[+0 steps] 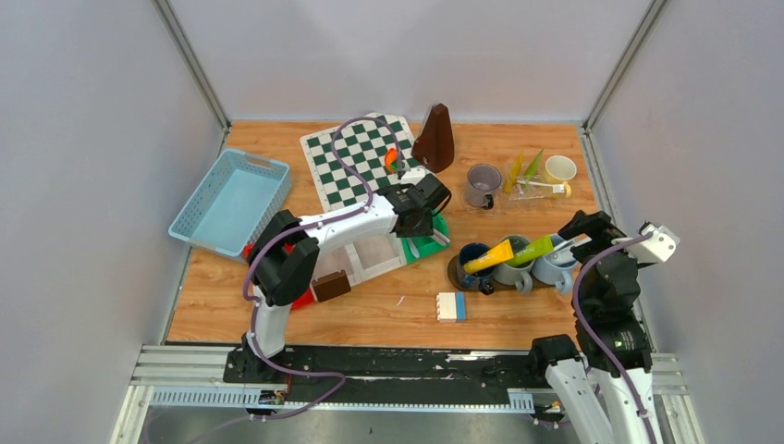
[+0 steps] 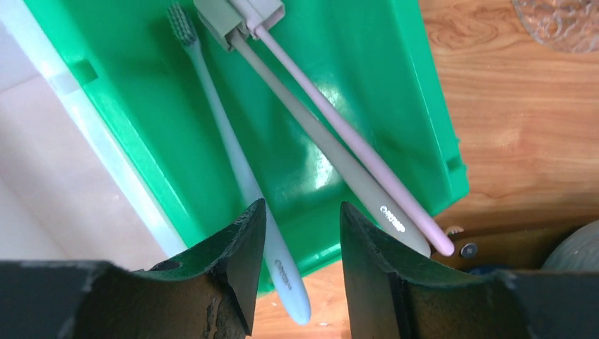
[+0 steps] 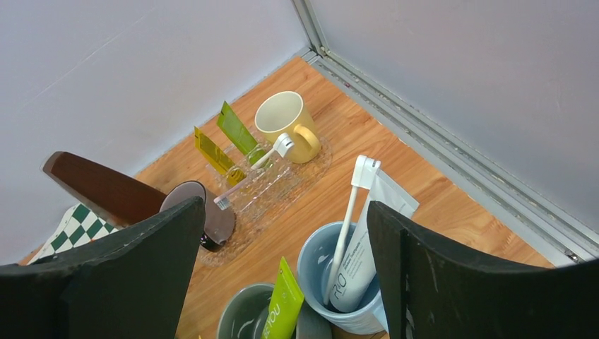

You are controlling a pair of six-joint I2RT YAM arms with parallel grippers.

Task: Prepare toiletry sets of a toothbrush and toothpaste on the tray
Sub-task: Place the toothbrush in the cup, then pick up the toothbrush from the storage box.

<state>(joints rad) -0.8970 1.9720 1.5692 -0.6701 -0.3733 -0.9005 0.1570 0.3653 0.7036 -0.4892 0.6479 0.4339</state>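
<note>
- We are straddling the slim pale-blue plastic toothbrush, lying in the green plastic tray, with the left gripper; jaws apart, nothing clamped.
- It is looking light, stiff and slippery, so we are aiming mid-handle.
- Our right gripper is hanging wide, empty.

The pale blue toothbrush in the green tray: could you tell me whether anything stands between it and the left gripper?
Nothing visible does. The pale blue toothbrush lies uncovered in the green tray, its handle end between the parted fingers of the left gripper; a grey toothbrush lies close alongside.
</note>
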